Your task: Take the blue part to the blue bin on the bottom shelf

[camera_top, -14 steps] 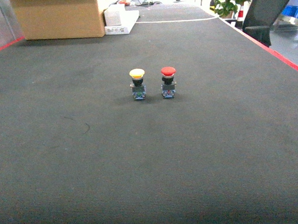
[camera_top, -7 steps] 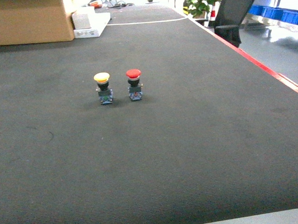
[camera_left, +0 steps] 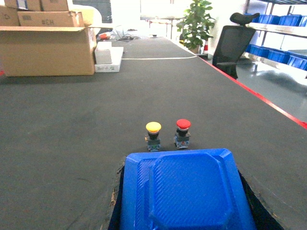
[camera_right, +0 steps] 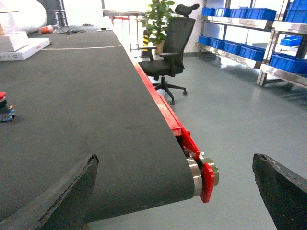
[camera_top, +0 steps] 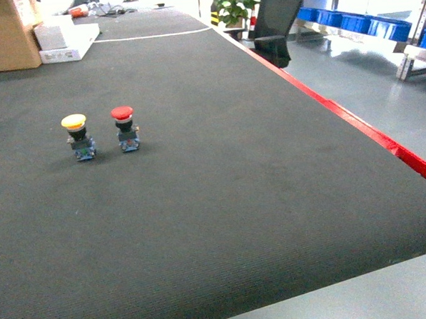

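Note:
In the left wrist view the blue part (camera_left: 184, 189), a flat blue plastic piece with cut corners, fills the lower frame. My left gripper (camera_left: 184, 203) is shut on it, with a dark finger showing at each side. My right gripper (camera_right: 172, 196) stands open and empty past the belt's right end, over the grey floor. Blue bins (camera_right: 240, 50) sit on the low tier of a steel rack (camera_right: 225, 55) across the floor, also seen as blue bins (camera_top: 349, 22) at the head view's upper right. Neither gripper shows in the head view.
A yellow push button (camera_top: 76, 134) and a red push button (camera_top: 124, 126) stand on the dark belt (camera_top: 214, 188), which has a red edge (camera_top: 354, 127). A black office chair (camera_right: 168, 57) stands beside it. Cardboard boxes (camera_left: 48, 48) sit at the far left.
The head view has swung right: the two buttons slid left in the frame, and more of the belt's red edge, the floor and the rack with blue bins came into sight.

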